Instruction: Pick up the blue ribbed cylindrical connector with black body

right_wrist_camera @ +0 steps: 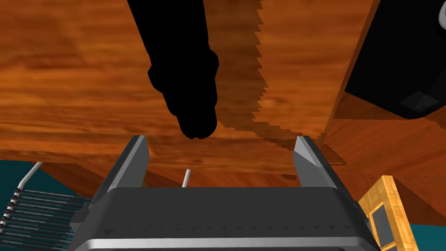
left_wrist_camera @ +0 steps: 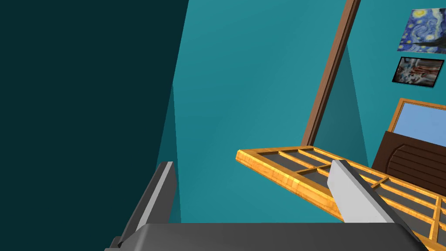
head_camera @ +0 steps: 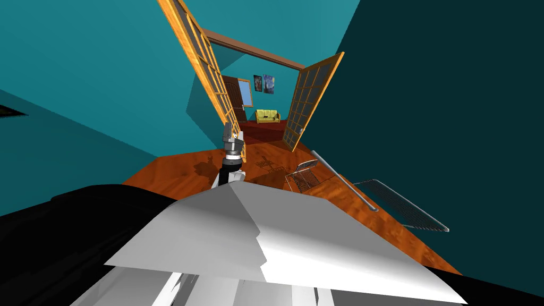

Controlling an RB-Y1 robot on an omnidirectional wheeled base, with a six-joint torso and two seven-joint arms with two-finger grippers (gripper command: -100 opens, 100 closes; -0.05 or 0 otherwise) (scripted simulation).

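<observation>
From the head view, my left gripper (head_camera: 234, 137) is raised ahead of me before the open glazed door (head_camera: 207, 69), above a wooden floor (head_camera: 175, 175); a small wire rack (head_camera: 303, 178) and a grey rod (head_camera: 345, 180) lie on that floor to my right; along the left wrist, the fingers stand apart with nothing between them, pointing at the teal wall (left_wrist_camera: 244, 87) and the door's edge; along the right wrist, my right gripper (right_wrist_camera: 221, 137) is likewise spread and empty, aimed down at a wooden tabletop, with a black shape (right_wrist_camera: 187, 78) beyond its fingertips that I cannot name; I cannot place the connector from here, so I cannot tell its direction, its long axis or which arm is nearer; I judge that a search must come before any reach.
</observation>
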